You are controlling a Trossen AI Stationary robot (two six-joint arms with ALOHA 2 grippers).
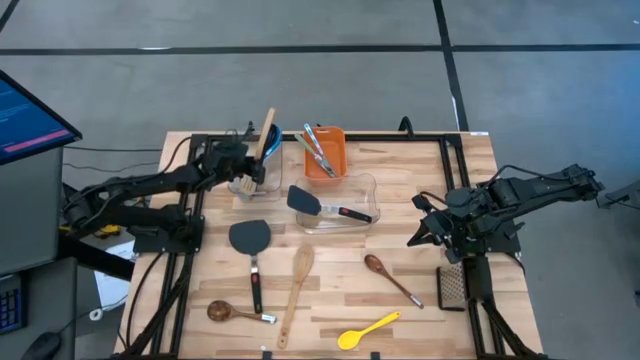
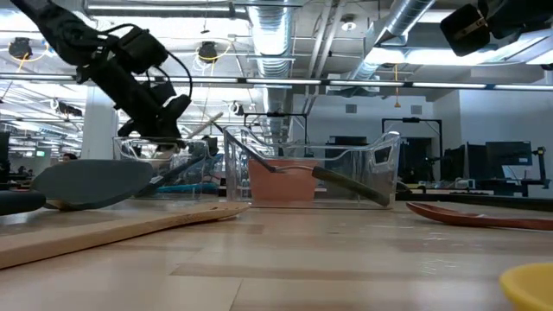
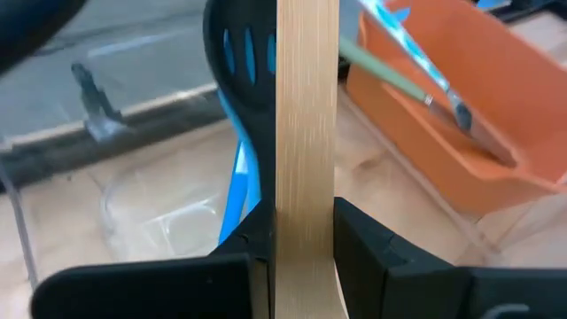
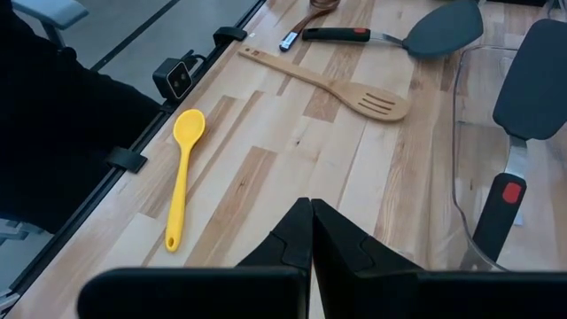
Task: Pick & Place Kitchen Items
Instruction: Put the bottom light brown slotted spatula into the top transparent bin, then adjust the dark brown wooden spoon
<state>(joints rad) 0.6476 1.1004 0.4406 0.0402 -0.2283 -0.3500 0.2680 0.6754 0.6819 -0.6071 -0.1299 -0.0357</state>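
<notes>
My left gripper [image 1: 250, 166] hangs over a small clear tub [image 1: 244, 186] at the table's far left, shut on a flat wooden utensil [image 1: 266, 132]. A black slotted utensil [image 3: 241, 53] and a blue one [image 3: 236, 182] stand in that tub. Lying flat on the table are a black turner [image 1: 250, 238], a wooden slotted spatula [image 1: 296, 292], two brown wooden spoons [image 1: 232, 312] [image 1: 390, 278] and a yellow spoon [image 1: 368, 330]. My right gripper [image 1: 420, 237] waits shut above the table's right side, touching nothing. My left gripper pinches the wooden utensil's flat shaft [image 3: 306, 190] between its two fingers, which lie across it. The gripper comes from the table's left, slanting down. The shaft runs on past the fingers over the tub, in front of the black and blue utensils; its upper end is in view.
An orange bin [image 1: 326, 150] with several utensils stands at the far middle. In front of it a larger clear tub [image 1: 352, 190] holds a black turner with a red-marked handle [image 1: 318, 206]. A grey meshed plate [image 1: 452, 287] lies at the right edge.
</notes>
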